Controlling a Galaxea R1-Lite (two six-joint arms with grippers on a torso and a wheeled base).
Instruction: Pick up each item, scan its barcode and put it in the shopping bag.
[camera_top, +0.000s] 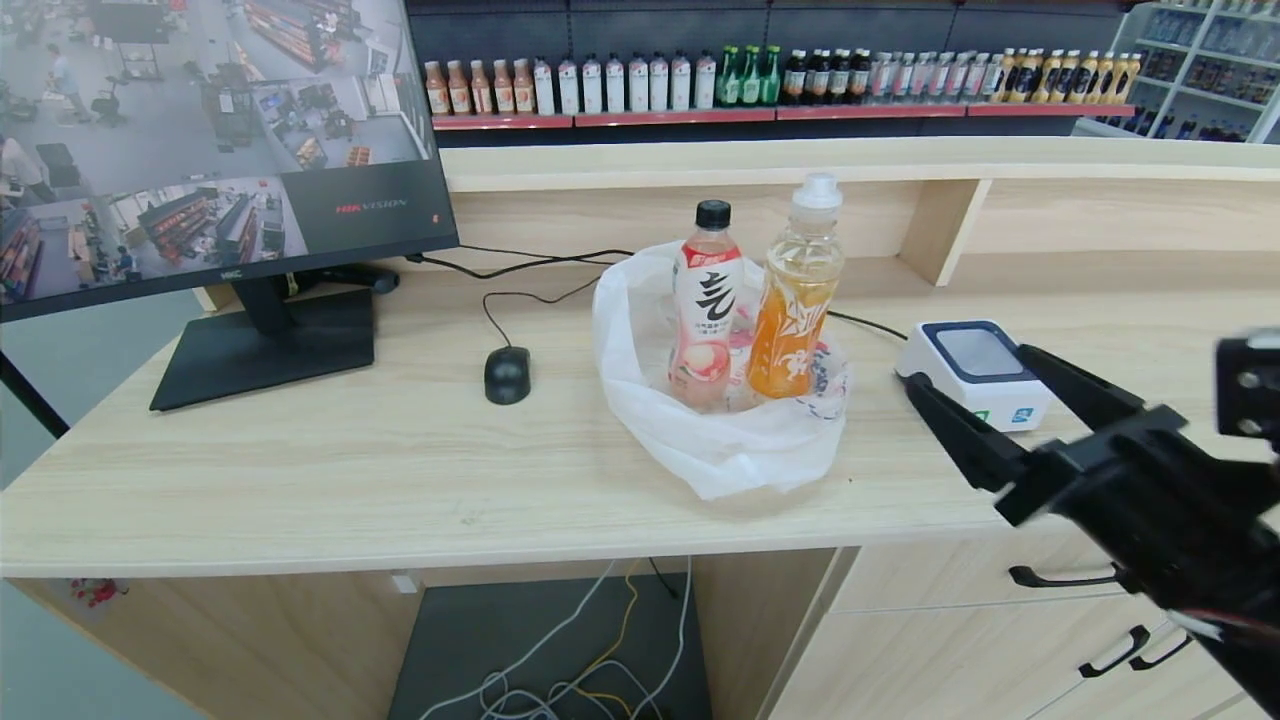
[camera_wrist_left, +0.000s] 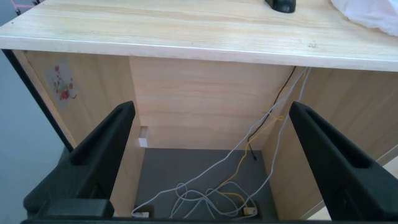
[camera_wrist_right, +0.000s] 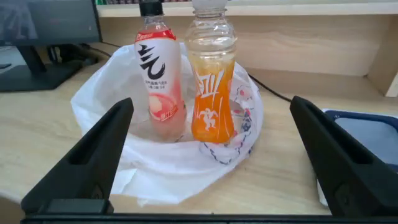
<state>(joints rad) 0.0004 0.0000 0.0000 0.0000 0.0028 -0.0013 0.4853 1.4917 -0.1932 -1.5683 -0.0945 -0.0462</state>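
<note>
A white plastic shopping bag (camera_top: 700, 440) (camera_wrist_right: 161, 168) lies open in the middle of the wooden counter. Two bottles stand upright in it: a pink one with a black cap (camera_top: 706, 305) (camera_wrist_right: 160, 71) and an orange one with a white cap (camera_top: 797, 290) (camera_wrist_right: 210, 81). The white barcode scanner (camera_top: 975, 370) (camera_wrist_right: 360, 134) sits right of the bag. My right gripper (camera_top: 965, 365) (camera_wrist_right: 211, 162) is open and empty, just in front of the scanner and right of the bag. My left gripper (camera_wrist_left: 211, 162) is open and empty, low in front of the counter's front edge.
A monitor (camera_top: 200, 140) on a black stand occupies the counter's left, with a black mouse (camera_top: 507, 374) between it and the bag. A raised wooden ledge (camera_top: 860, 160) runs along the back. Cables (camera_wrist_left: 217, 186) hang in the recess beneath. Drawers with handles (camera_top: 1060, 578) are at lower right.
</note>
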